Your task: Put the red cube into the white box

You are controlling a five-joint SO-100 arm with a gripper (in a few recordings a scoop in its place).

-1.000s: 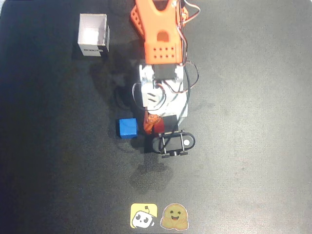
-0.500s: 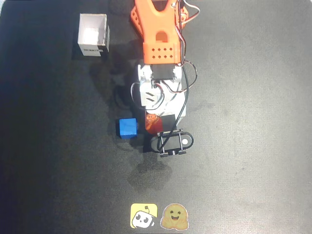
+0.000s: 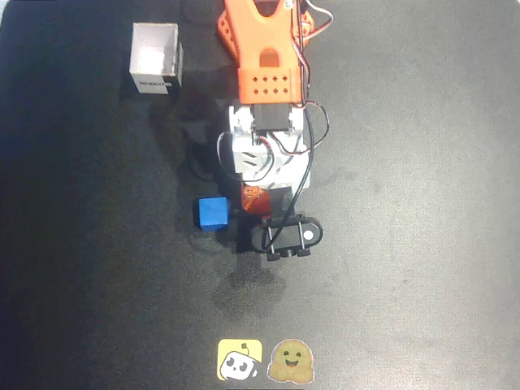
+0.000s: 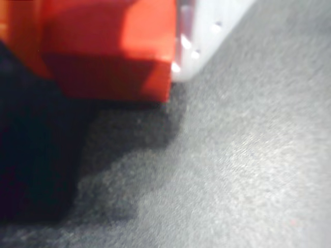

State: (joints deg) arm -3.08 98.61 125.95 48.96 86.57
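the pincer (image 3: 253, 199) looks clamped on the small solid red cube (image 4: 106, 49), with the thin-walled white cardboard box (image 3: 155, 58) well apart, so carrying remains

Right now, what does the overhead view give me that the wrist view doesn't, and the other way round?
Overhead alone: the white box at upper left, far from the arm; the blue cube just left of the end effector; two stickers at the bottom edge.

Wrist alone: the red cube's top and side close up, with a shadow on the mat beneath it, so it looks lifted clear. A pale finger sits against its right side.

Both: the red cube in the end effector, and the dark mat.
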